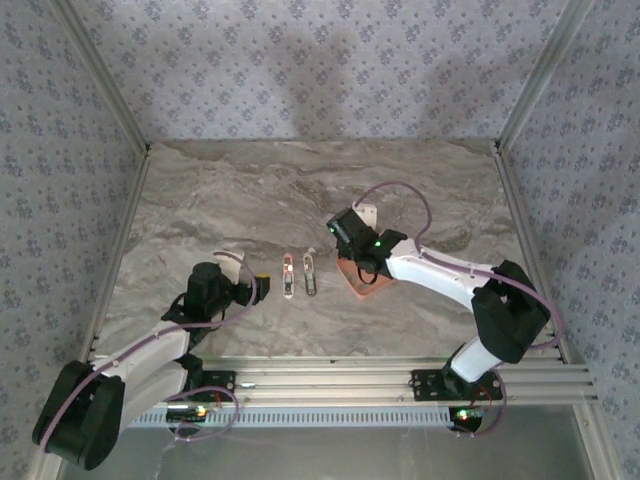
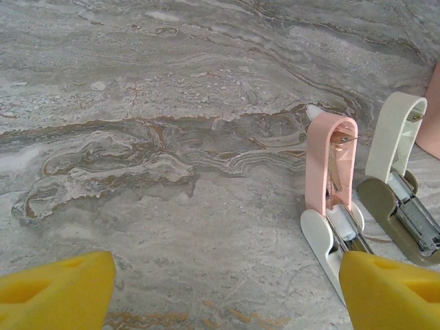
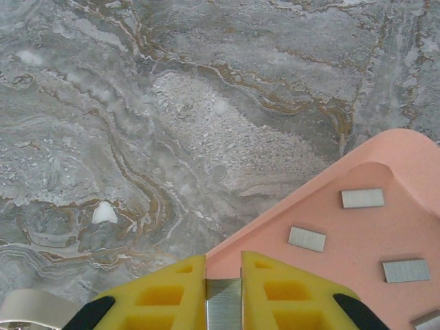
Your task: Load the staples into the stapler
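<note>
Right hand (image 3: 223, 269) pinching staple strip (image 3: 223, 307), above pink tray (image 3: 385, 179) corner.

In the right wrist view the edges cut off the tray (image 3: 344, 223) on the right and below. They also cut one of the staples (image 3: 430, 322) in the corner and the lower part of the strip (image 3: 223, 306) pinched by the right gripper (image 3: 223, 271). We cannot name the pale rounded thing (image 3: 27, 306) at bottom left. From above, the staples are too small for us to see. In the left wrist view a yellow finger (image 2: 392, 289) hides the near end of the pink stapler (image 2: 331, 165), and the pale stapler (image 2: 395, 172) runs off the right edge.
</note>
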Available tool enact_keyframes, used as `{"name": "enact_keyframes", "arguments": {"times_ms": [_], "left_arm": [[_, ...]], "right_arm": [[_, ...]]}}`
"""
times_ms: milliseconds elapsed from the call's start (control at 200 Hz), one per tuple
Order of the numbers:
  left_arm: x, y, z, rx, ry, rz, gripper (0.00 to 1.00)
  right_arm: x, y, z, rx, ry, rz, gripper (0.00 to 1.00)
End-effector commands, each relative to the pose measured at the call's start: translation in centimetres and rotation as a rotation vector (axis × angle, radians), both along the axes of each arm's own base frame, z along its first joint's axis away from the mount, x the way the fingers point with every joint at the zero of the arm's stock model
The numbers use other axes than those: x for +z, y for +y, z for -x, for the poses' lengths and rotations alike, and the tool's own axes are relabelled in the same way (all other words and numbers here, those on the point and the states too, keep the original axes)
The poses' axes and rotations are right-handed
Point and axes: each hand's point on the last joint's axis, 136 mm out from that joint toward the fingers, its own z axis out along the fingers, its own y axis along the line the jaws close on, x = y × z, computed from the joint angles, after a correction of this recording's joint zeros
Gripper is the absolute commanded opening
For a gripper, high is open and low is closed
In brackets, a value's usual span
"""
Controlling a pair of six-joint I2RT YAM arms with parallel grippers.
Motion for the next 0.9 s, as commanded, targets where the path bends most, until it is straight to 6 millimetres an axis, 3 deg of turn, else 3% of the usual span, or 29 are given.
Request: {"name": "enact_keyframes", "arguments": {"times_ms": [0,894], "left_arm": [[1.3,-0.3,-0.7,0.005,-0.025,0.017,0.85],[1.4,-0.5,-0.5,0.01,0.012,0.039,0.85]], "right_arm": [[0.8,-0.2,0.1,-0.005,-0.039,0.01,0.17],[1.5,1.9,1.0,0.035,-0.084,-0.021,0.18]]}}
